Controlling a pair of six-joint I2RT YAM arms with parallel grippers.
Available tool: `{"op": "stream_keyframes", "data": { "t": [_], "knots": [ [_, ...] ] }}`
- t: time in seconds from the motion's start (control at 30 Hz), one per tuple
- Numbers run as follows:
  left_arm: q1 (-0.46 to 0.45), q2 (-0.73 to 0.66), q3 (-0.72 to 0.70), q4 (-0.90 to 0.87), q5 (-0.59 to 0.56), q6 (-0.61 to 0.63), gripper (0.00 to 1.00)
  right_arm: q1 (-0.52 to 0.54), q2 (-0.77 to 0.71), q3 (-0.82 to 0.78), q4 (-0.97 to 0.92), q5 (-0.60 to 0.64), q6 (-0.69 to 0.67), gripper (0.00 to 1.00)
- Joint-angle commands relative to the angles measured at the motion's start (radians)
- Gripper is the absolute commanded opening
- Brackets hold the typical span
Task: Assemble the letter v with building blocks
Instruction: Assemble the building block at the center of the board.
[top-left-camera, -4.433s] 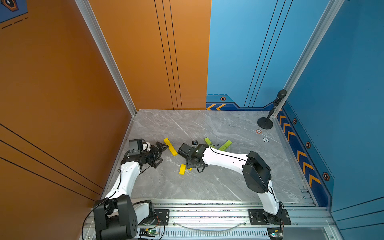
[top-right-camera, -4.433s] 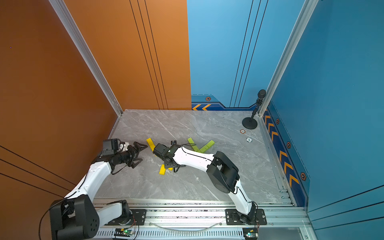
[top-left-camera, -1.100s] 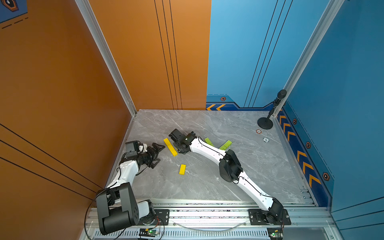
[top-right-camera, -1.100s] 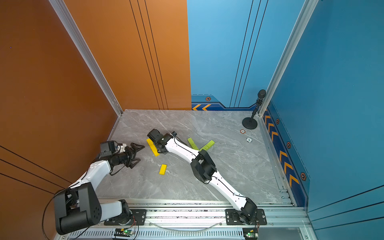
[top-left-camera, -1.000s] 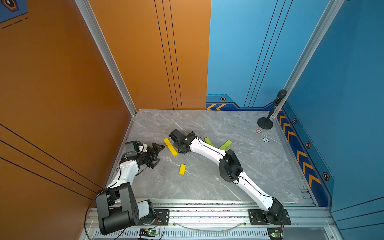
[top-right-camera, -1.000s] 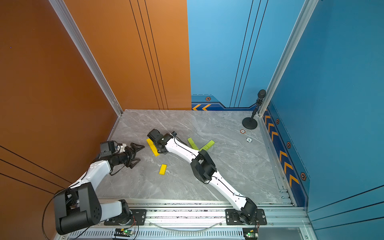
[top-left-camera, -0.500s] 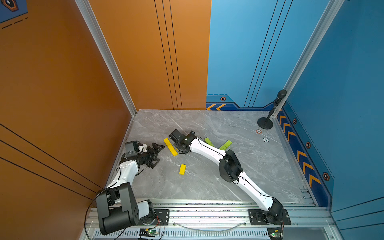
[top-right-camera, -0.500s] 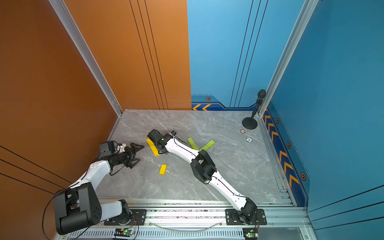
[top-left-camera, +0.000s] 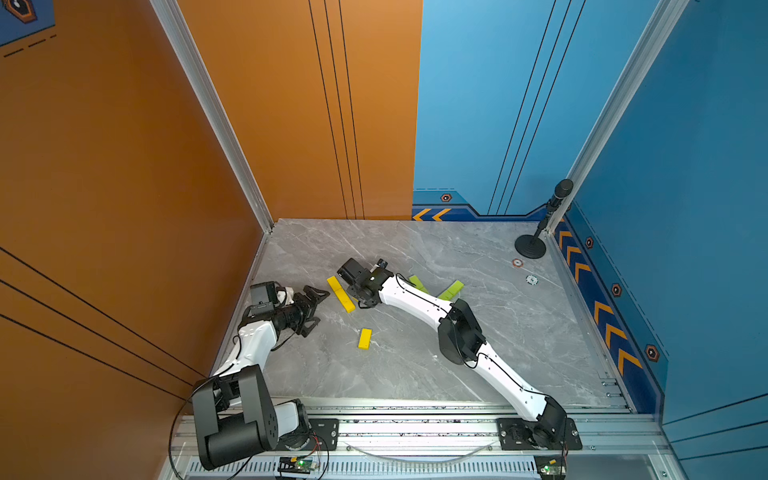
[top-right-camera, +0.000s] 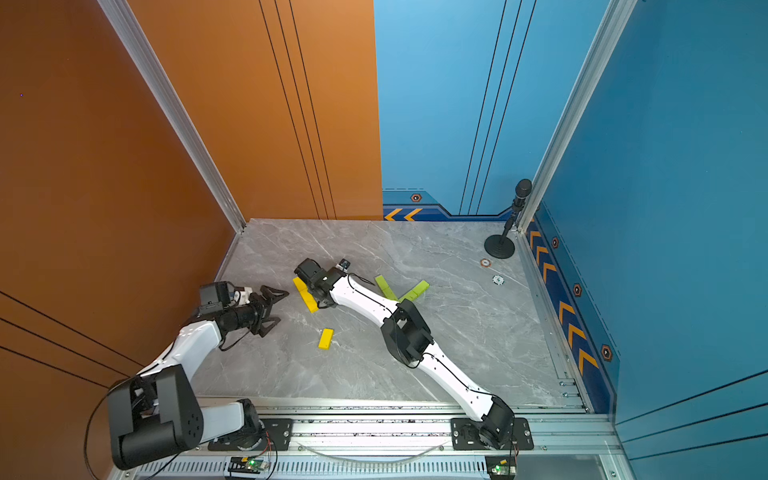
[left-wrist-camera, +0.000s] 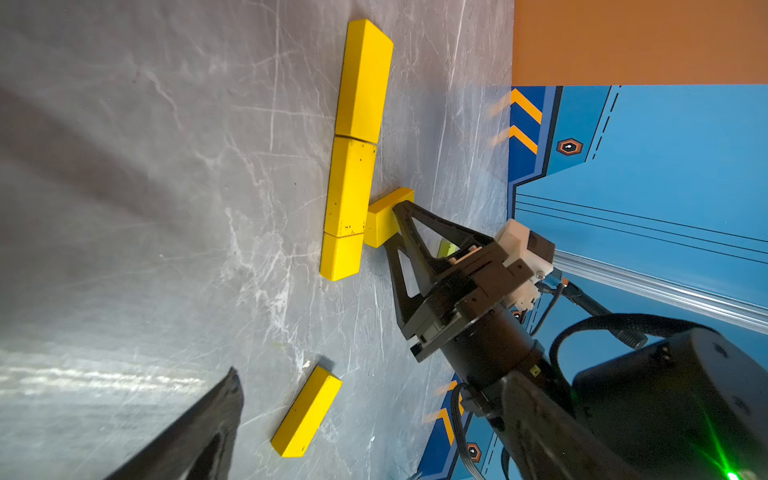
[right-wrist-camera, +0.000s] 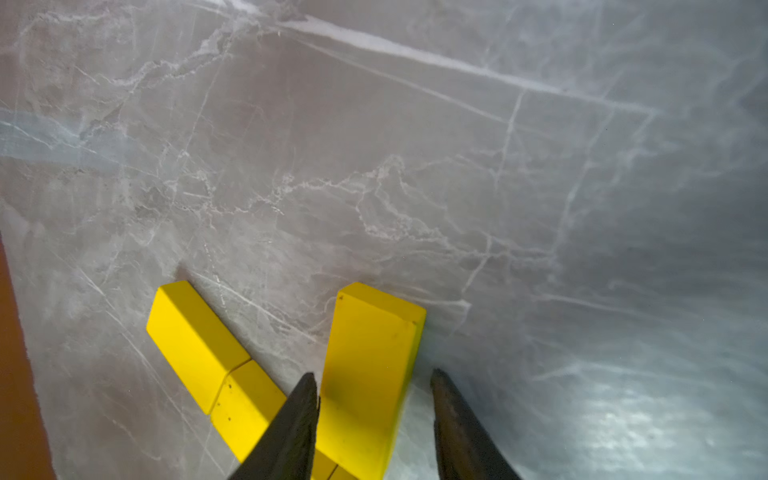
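Since the building blocks look like small, solid, painted bricks with flat faces and square edges, I judge them light, stiff and in no way fragile, though likely to slide on the polished grey tabletop (top-left-camera: 399, 374). The sound hold would be across the two long side faces near mid-length, low down, so that a brick neither pivots nor skids when set against its neighbour. One yellow brick (right-wrist-camera: 370, 353) lies flat between the fingers of the right gripper (right-wrist-camera: 372, 372). It is set at an angle to the yellow row (left-wrist-camera: 352, 166) of three blocks laid end to end and meets that row close to the fingertips, like the start of a second stroke. The right gripper is parted a little: in the right wrist view one finger sits against the brick's side while the other stands clear of it, a strip of tabletop showing between, so it brackets the brick rather than pinching it. A loose yellow brick (top-left-camera: 365, 338) lies by itself, apart from the row, and the lime-green blocks (top-right-camera: 417, 289) lie in two slanted strokes beyond the right arm, which hides where they meet. Further out, the left gripper (top-left-camera: 322, 307) is spread wide and holds nothing, near the yellow row on the side away from the right arm.
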Motion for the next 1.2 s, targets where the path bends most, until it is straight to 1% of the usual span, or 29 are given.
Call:
{"op": "stream_keyframes", "data": {
  "t": [0.0,0.07,0.1,0.13,0.27,0.33,0.4,0.43,0.7,0.87,0.97,1.03,1.17],
  "knots": [
    [0.009,0.000,-0.013,-0.009,0.011,0.023,0.98,-0.001,-0.056,-0.009,-0.093,0.061,-0.063,0.51],
    [0.011,-0.001,-0.013,-0.013,0.009,0.025,0.98,-0.005,-0.075,-0.012,-0.106,0.077,-0.089,0.54],
    [0.011,-0.001,-0.012,-0.015,0.007,0.026,0.98,-0.011,-0.084,-0.015,-0.106,0.077,-0.110,0.57],
    [0.011,-0.002,-0.012,-0.018,0.007,0.029,0.98,-0.018,-0.089,-0.017,-0.110,0.072,-0.130,0.61],
    [0.011,-0.002,-0.011,-0.023,0.000,0.033,0.98,-0.052,-0.099,-0.035,-0.105,0.030,-0.207,0.69],
    [0.011,0.001,-0.009,-0.027,-0.001,0.036,0.98,-0.065,-0.095,-0.041,-0.091,0.007,-0.240,0.79],
    [0.013,0.001,-0.007,-0.031,-0.003,0.037,0.98,-0.081,-0.081,-0.042,-0.066,-0.034,-0.271,0.94],
    [0.013,0.001,-0.009,-0.031,-0.004,0.039,0.98,-0.090,-0.067,-0.040,-0.042,-0.070,-0.293,1.00],
    [0.019,0.004,-0.006,-0.041,-0.008,0.045,0.98,-0.132,0.036,-0.017,0.125,-0.278,-0.367,1.00],
    [0.023,0.013,-0.003,-0.042,-0.007,0.045,0.98,-0.150,0.128,0.070,0.212,-0.402,-0.368,1.00],
    [0.025,0.017,-0.002,-0.042,-0.006,0.046,0.98,-0.162,0.163,0.096,0.240,-0.443,-0.350,1.00],
    [0.025,0.017,-0.003,-0.041,-0.006,0.046,0.98,-0.166,0.170,0.095,0.249,-0.445,-0.352,1.00],
    [0.025,0.022,-0.003,-0.041,-0.009,0.046,0.98,-0.172,0.187,0.101,0.325,-0.511,-0.357,1.00]
  ]
}}
